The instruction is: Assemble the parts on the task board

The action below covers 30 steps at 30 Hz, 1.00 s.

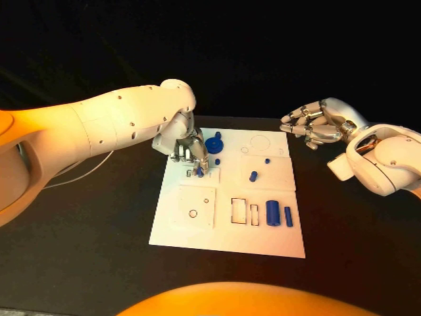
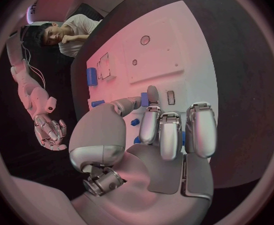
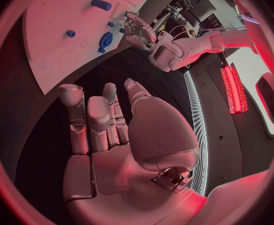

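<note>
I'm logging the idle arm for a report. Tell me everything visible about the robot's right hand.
The right hand is silver and metallic-looking, many-fingered, on a white arm entering from the picture's right. It hangs above the black table, off the far right corner of the white task board, touching nothing. Its fingers are apart, loosely bent, and it holds nothing. The right wrist view shows its palm and fingers bare, turned toward the board.

The black table (image 1: 87, 263) carries the white task board (image 1: 231, 227), which lies flat in its middle. A thin pale cable (image 1: 85, 166) hangs in a loop from the left arm.
</note>
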Tool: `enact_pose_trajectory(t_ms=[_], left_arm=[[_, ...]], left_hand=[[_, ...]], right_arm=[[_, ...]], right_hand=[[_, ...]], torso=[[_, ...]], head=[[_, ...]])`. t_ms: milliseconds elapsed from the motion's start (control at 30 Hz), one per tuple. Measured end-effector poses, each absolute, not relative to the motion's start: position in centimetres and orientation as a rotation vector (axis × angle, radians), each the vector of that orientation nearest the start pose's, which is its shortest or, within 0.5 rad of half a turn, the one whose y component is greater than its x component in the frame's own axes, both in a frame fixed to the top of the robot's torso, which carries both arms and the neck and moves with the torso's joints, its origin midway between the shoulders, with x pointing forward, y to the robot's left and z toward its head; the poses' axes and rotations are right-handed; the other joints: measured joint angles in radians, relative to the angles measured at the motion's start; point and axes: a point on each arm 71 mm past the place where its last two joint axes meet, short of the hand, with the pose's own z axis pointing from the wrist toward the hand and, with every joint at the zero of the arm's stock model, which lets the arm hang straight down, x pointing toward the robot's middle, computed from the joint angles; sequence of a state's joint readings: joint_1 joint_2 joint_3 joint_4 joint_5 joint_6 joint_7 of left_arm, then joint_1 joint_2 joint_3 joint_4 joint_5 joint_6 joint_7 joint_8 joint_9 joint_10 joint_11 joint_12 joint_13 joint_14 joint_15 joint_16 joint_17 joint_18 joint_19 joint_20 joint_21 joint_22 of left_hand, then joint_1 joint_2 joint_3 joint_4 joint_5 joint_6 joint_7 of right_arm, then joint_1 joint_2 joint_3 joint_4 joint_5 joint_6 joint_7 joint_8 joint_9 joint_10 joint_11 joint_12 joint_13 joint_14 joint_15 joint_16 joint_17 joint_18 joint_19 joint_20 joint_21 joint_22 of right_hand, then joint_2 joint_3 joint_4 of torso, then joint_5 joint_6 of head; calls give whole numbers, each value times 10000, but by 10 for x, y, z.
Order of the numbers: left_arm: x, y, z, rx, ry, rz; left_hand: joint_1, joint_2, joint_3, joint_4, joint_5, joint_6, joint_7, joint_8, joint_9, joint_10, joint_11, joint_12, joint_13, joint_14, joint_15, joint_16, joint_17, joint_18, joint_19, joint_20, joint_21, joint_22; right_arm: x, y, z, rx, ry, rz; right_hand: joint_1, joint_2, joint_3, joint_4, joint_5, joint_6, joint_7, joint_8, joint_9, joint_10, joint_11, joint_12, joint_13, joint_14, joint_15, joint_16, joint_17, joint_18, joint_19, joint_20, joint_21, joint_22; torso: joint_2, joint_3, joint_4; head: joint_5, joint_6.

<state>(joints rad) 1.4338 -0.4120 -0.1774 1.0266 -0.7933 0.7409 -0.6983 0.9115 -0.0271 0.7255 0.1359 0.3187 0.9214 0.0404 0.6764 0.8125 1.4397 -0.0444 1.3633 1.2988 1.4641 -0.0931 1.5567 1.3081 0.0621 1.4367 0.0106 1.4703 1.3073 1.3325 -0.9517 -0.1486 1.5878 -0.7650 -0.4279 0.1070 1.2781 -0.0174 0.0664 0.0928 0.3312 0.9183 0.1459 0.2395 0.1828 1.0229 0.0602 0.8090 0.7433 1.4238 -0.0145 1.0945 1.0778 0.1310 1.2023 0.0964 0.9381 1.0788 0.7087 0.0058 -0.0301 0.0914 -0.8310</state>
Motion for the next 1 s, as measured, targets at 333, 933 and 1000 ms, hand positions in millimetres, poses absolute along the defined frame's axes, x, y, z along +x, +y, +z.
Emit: enact_pose_trajectory(t_ms=[333, 933, 1000], left_arm=[[549, 145, -191, 851, 27956, -1270], [548, 143, -193, 926, 28049, -1256], [548, 143, -193, 932, 28053, -1251]], left_hand=[[-11, 11, 61, 16, -35, 1, 1, -16, 5, -1, 1, 0, -1, 0, 0, 0, 0, 1, 0, 0, 0, 8], [-10, 10, 62, 14, -33, 4, 4, -38, 16, -2, 2, 0, -3, 0, 1, 0, -3, 0, -1, 1, 0, 6], [-10, 10, 61, 14, -33, 5, 5, -38, 16, -2, 2, 0, -3, -1, 1, 0, -3, 0, -1, 1, 0, 5]], right_arm=[[483, -241, -152, 4035, 16051, 9959], [482, -240, -151, 4004, 16056, 9987], [482, -240, -151, 4002, 16057, 9989]], right_hand=[[0, 0, 0, 0, 0, 0, 0, 0, 0, 0, 0, 0, 0, 0, 0, 0, 4, 0, 0, 0, 0, 0], [0, 0, 0, 0, 0, 0, 0, 0, 1, 0, 0, 0, 0, 0, 0, 0, 6, 0, 0, 0, 0, 0], [0, 0, 0, 0, 0, 0, 0, 0, 1, 0, 0, 0, 0, 0, 0, 0, 6, 0, 0, 0, 0, 0]], torso=[[0, -1, 0], [-6, -1, 5], [-6, 0, 5]], head=[[-8, -15], [-15, -19], [-15, -18]])
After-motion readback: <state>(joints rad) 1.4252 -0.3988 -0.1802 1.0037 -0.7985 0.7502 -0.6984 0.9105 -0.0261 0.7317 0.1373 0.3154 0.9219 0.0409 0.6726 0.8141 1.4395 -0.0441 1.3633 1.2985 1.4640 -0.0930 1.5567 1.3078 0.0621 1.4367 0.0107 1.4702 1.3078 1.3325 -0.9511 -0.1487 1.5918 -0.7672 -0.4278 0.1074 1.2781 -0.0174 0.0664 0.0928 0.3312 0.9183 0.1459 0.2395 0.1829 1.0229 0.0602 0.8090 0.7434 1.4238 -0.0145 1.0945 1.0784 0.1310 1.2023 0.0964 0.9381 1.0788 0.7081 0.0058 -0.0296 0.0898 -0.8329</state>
